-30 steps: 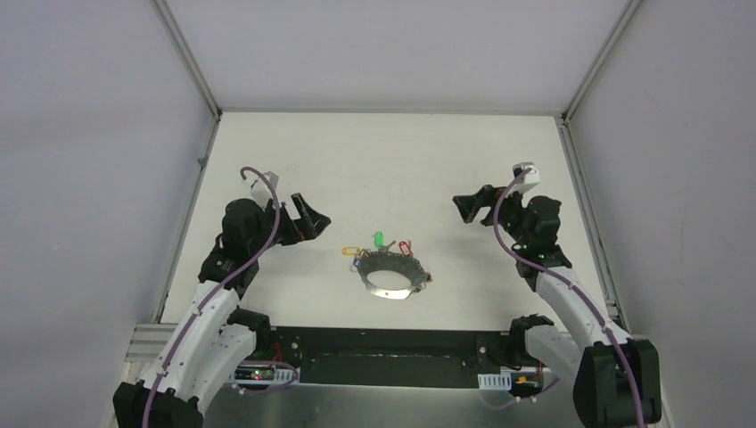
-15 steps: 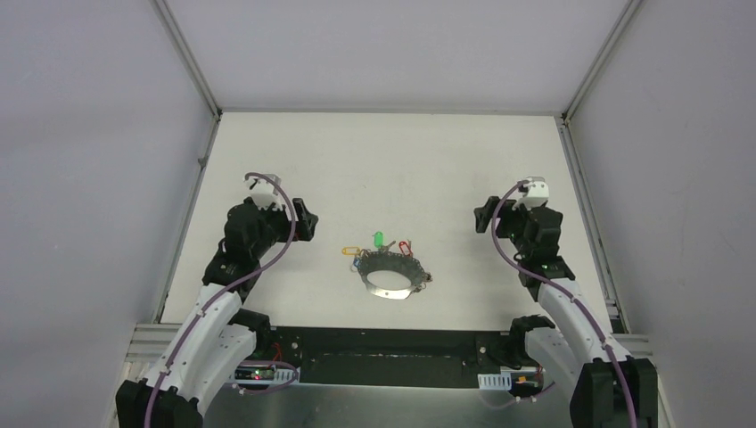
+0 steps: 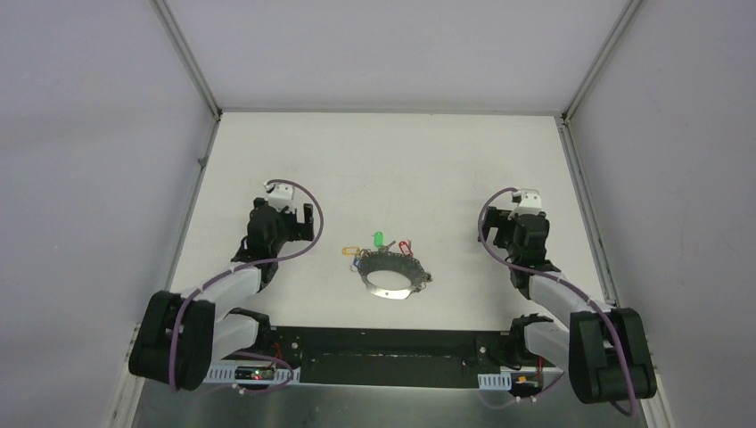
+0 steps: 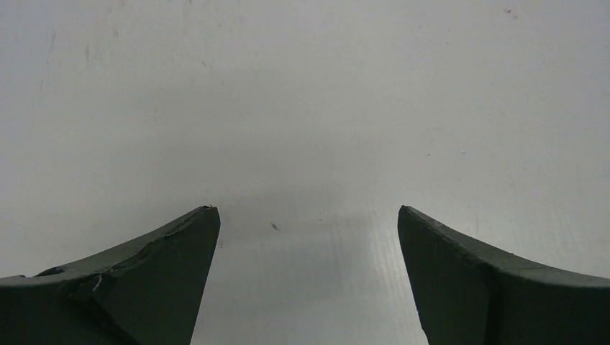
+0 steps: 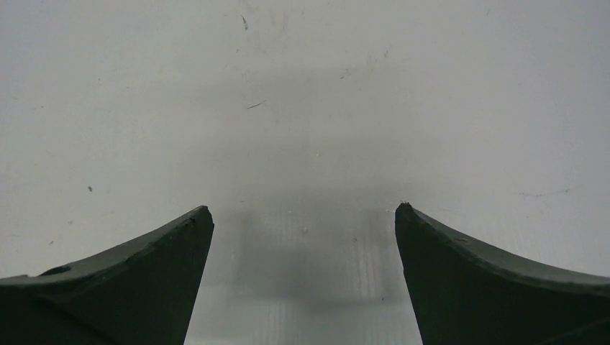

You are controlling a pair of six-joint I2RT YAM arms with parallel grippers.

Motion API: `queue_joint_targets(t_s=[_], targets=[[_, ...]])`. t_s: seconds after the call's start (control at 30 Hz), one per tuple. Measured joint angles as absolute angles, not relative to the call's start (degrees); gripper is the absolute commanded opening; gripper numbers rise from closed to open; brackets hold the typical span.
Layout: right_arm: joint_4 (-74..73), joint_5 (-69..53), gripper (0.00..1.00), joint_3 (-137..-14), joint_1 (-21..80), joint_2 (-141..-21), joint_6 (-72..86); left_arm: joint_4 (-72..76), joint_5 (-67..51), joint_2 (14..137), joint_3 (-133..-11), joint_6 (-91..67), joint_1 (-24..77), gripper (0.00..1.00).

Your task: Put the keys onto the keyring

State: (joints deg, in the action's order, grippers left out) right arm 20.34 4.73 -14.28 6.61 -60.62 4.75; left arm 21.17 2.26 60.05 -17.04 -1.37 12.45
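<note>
The keys are appearing too small from above to tell whether any is sitting on the keyring. The wrist views' bottom edges are cutting off the left gripper and the right gripper.

Looks down on a flat, matt white table surface, lightly marked with a few thin scratches and small dark specks. Shows the two dark, wedge-shaped fingers of the right gripper rising from the bottom corners, spread wide apart, tabletop showing between their tips. Carries a soft grey shadow on the surface between and just beyond those tips.
</note>
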Motion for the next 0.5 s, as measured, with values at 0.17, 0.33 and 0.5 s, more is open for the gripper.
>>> queue_joint_targets(t_s=[0.17,0.33,0.5], targets=[[28.21,6.79,1.00,-14.35,6.44,-67.85,3.22,28.38,1.39,72.53,-17.54,0.32,10.26,0.98],[35.40,7.55,1.00,-15.40,5.82,-74.91,1.69,28.36,-0.47,76.20,-22.11,0.93,9.26,0.97],[44.75,7.55,1.00,-17.06,4.80,-83.33,-0.01,28.69,-1.58,76.16,-22.96,1.28,9.26,0.96]])
